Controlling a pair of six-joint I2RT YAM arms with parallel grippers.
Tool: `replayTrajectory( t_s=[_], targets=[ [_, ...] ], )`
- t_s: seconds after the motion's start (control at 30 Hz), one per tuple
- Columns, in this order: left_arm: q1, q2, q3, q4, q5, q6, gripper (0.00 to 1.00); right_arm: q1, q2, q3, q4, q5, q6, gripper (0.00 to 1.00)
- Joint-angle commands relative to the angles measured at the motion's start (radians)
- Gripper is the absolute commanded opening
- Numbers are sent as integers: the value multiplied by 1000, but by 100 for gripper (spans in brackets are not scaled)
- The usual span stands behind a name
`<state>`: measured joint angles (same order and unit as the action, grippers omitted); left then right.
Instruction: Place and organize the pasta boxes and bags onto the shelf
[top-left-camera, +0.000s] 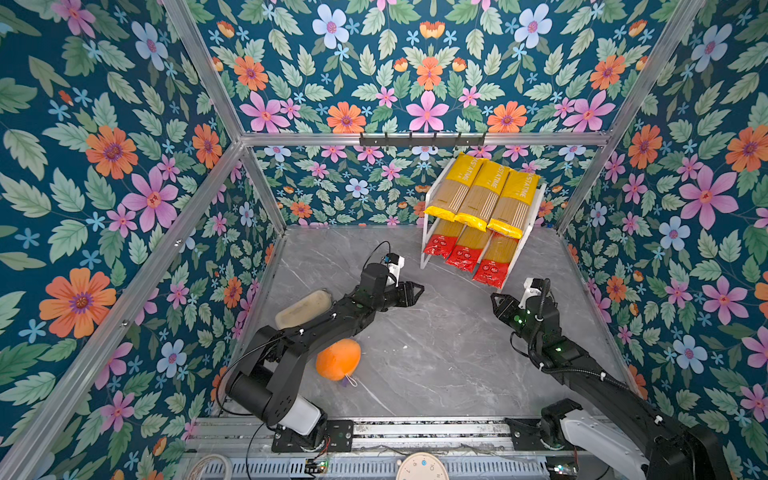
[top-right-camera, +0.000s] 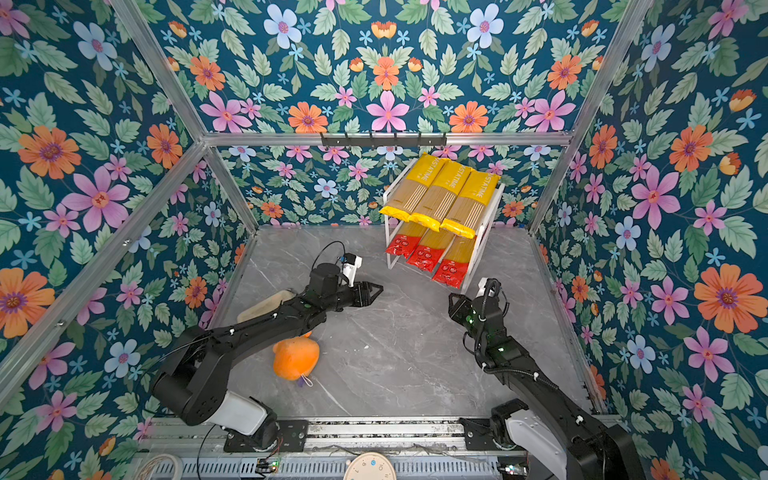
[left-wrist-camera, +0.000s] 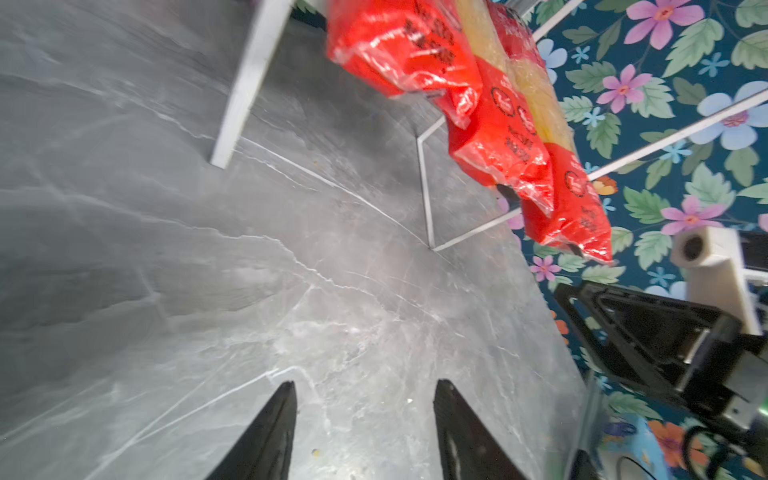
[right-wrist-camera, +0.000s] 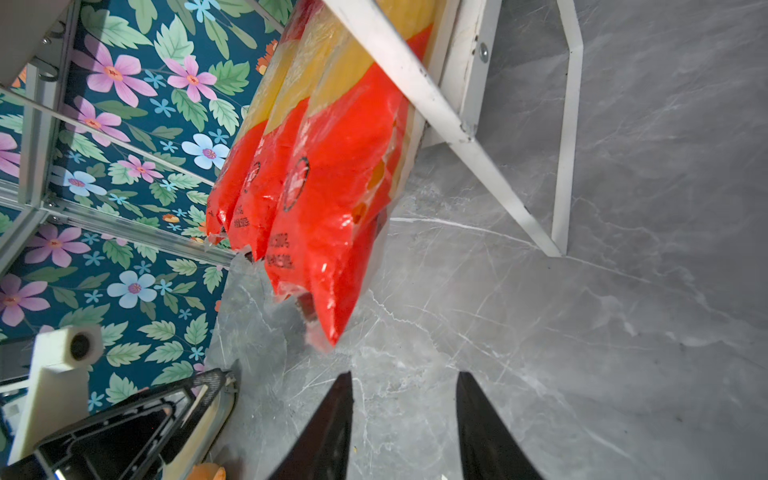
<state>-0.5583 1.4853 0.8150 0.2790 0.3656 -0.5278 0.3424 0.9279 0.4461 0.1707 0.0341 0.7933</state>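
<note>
With yellow packs (top-left-camera: 482, 195) atop the shelf (top-left-camera: 423, 255) and red packs (top-left-camera: 465, 251) on its lower board, placing looks done; left fingers (left-wrist-camera: 282, 419) and right fingers (right-wrist-camera: 332, 415), moderately apart and empty, probably need only retreat.

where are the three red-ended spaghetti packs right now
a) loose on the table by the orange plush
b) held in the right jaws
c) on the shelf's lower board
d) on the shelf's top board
C: the red-ended packs lie side by side on the lower board of the shelf, beneath the yellow packs on top, with their red ends sticking out past the front.
</note>
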Motion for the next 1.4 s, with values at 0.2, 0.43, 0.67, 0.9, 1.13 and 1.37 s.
replayTrajectory(
  t_s=[0.2, 0.43, 0.67, 0.9, 1.13, 1.37],
  targets=[
    [77, -219, -117, -93, -342, 245, 60, -3, -138, 27, -234, 149, -237, 43],
    [100, -410, -277, -34, -725, 396, 67, -114, -191, 34, -273, 241, -376, 46],
    [165, -468, -401, 161, -980, 498, 69, -196, -89, 2, -117, 452, -552, 52],
    [282, -366, -570, 579, -1099, 511, 69, -296, 56, -85, 203, 497, -645, 56],
    [357, -149, -583, 841, -962, 526, 69, -398, 104, -165, 372, 363, -549, 54],
    [377, -2, -598, 1007, -971, 535, 70, -408, 215, -234, 603, 324, -536, 55]
  ],
)
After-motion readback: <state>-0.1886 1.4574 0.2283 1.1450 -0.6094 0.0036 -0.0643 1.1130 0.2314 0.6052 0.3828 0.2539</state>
